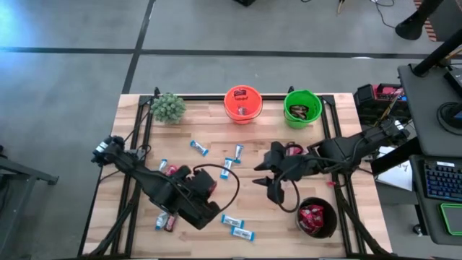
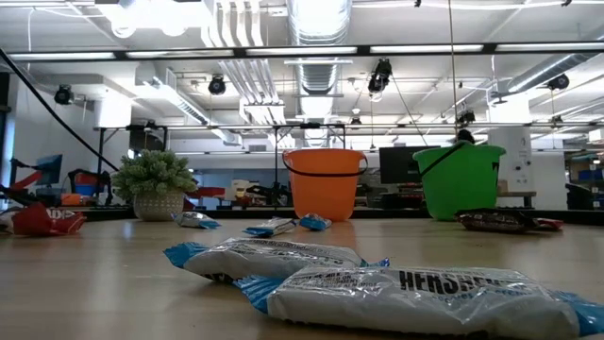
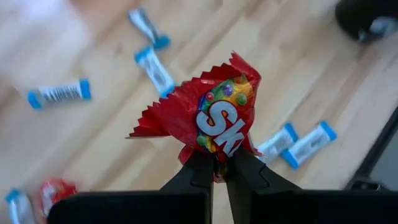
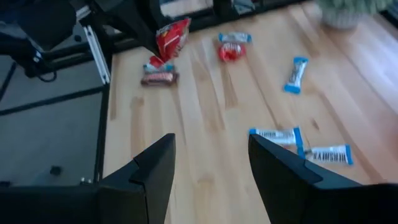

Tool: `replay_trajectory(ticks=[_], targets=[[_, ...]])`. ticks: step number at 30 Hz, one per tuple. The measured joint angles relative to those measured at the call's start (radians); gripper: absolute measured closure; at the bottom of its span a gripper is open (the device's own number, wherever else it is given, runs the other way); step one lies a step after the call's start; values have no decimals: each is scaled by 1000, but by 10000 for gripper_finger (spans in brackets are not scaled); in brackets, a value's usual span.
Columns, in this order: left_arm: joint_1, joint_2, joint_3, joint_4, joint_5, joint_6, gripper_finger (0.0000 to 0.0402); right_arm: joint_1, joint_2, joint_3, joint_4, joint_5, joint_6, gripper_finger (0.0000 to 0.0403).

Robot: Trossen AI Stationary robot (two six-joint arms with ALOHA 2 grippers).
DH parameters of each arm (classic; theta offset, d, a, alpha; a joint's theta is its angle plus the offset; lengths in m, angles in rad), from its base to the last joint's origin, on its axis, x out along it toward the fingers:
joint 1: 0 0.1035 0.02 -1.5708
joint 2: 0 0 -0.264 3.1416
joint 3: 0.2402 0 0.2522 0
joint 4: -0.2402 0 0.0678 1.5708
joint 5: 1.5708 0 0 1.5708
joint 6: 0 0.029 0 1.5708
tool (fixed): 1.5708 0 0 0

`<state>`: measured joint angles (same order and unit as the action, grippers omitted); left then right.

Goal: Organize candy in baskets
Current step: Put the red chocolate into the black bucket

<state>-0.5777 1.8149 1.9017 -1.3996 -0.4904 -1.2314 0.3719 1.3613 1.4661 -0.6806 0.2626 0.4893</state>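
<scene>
So the left gripper (image 3: 219, 167) is pinched tight on a red Skittles packet (image 3: 211, 112), held up off the counter (image 1: 216, 162) around the 7 o'clock part. The right gripper (image 4: 208, 158) hangs near the middle with its fingers partly open and nothing between them. Blue-and-white bars (image 1: 199, 148) are scattered across the middle and down by 6 o'clock. The orange basket (image 1: 242, 104) and green basket (image 1: 302, 107) sit along the 12 o'clock edge; the black basket (image 1: 317, 218), with red packets in it, is at 5 o'clock.
</scene>
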Motion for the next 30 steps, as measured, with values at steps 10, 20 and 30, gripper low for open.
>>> replay_trajectory(ticks=[10, 20, 30], targets=[[10, 0, 140, -15, -182, 174, 401, -20, 0, 0, 222, 1, -197, 211], [48, -1, 199, -7, -209, 318, 401, -81, 3, 0, 260, 0, -223, 211], [111, -1, 201, 75, -211, 472, 401, -95, 4, 0, 360, -80, -308, 211]])
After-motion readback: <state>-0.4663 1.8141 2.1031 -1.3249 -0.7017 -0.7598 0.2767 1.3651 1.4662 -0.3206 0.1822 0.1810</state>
